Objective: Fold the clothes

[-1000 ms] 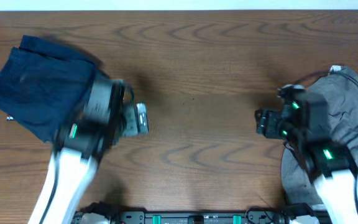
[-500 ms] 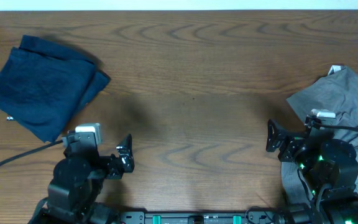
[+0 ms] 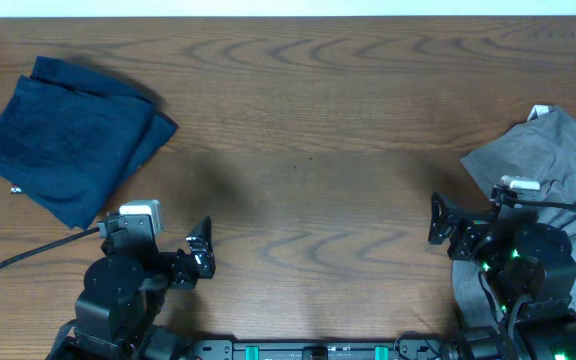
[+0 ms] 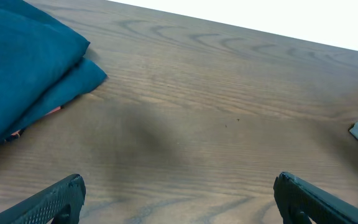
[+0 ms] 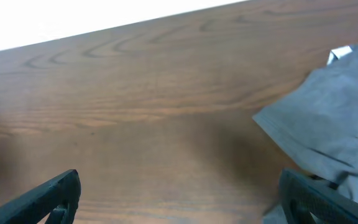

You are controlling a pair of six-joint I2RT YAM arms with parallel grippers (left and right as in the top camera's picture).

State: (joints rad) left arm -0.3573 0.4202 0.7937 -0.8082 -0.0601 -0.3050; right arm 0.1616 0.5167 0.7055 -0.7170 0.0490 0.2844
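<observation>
Navy clothes (image 3: 63,140) lie folded on the table (image 3: 308,120), well apart from my left gripper (image 3: 201,250). Grey clothes (image 3: 553,165) lie crumpled just beside my right gripper (image 3: 436,222). Both are spread wide.

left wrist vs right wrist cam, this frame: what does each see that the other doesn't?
Left wrist only: most of the folded navy garment, at the left of that view.
Right wrist only: most of the rumpled grey garment, with a white tag at its far edge.
Both: the wooden table, and each view's own gripper open with nothing in it, the left gripper and the right gripper. The left wrist view also catches a sliver of grey at its right edge.
</observation>
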